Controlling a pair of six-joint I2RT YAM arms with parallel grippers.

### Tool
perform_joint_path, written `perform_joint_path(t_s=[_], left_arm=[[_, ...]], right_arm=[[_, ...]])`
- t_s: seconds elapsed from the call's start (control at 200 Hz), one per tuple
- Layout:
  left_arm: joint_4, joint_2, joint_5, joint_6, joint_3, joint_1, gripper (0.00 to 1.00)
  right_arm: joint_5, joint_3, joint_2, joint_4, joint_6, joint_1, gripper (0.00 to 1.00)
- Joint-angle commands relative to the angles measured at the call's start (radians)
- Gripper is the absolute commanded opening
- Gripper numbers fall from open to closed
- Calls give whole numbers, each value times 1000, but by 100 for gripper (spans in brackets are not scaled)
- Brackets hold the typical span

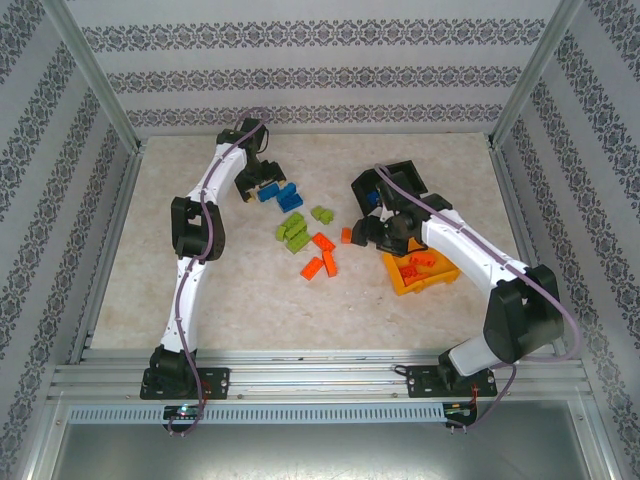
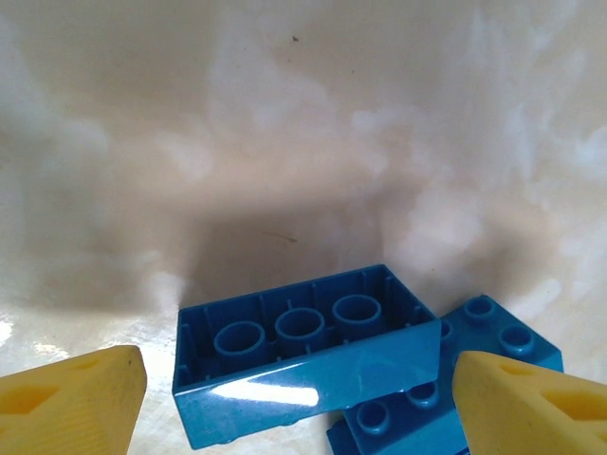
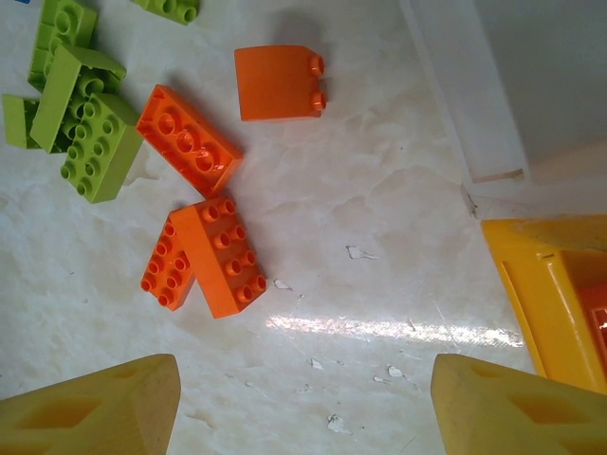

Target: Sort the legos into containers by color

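Observation:
My left gripper (image 2: 303, 408) is open low over the table, straddling an upside-down blue lego (image 2: 303, 365) without touching it; another blue lego (image 2: 493, 332) lies under its right end. From above, the left gripper (image 1: 254, 187) sits at the blue legos (image 1: 280, 193) at the back. My right gripper (image 3: 303, 408) is open over bare table. Ahead of it lie orange legos (image 3: 223, 256) and lime green legos (image 3: 85, 123). The white container (image 3: 512, 76) and orange-yellow container (image 3: 555, 294) are to its right. The black container (image 1: 405, 172) stands behind the right gripper (image 1: 368, 230).
Green legos (image 1: 293, 230) and orange legos (image 1: 320, 257) lie loose mid-table between the arms. The orange-yellow container (image 1: 400, 283) holds several orange bricks. Patterned walls and metal posts close in the table on three sides.

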Motion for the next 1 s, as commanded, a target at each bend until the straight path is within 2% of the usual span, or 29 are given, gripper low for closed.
perform_joint_path(t_s=[0.0,0.285,0.46,0.62,0.829,0.999], left_arm=[[14,43,13,-54,-3,-5,84],[11,69,10,-64,-4,-9,79],[-1,68,0,-48,-4,-6,65],[-12,51,5,-17,-6,-4,62],[125,-36,207,37,-77,-16,61],[261,-95,388,-1,-78,-89,61]], right_arm=[[-19,11,0,-15,-27,-17,72],[-44,-13,-1,7,-30,-39,72],[-43,-28,-5,14,-25,-44,72],[-41,-25,-6,19,-18,-43,72],[38,-46,-75,30,32,-49,72],[131,-133,-232,72,123,-80,72]])
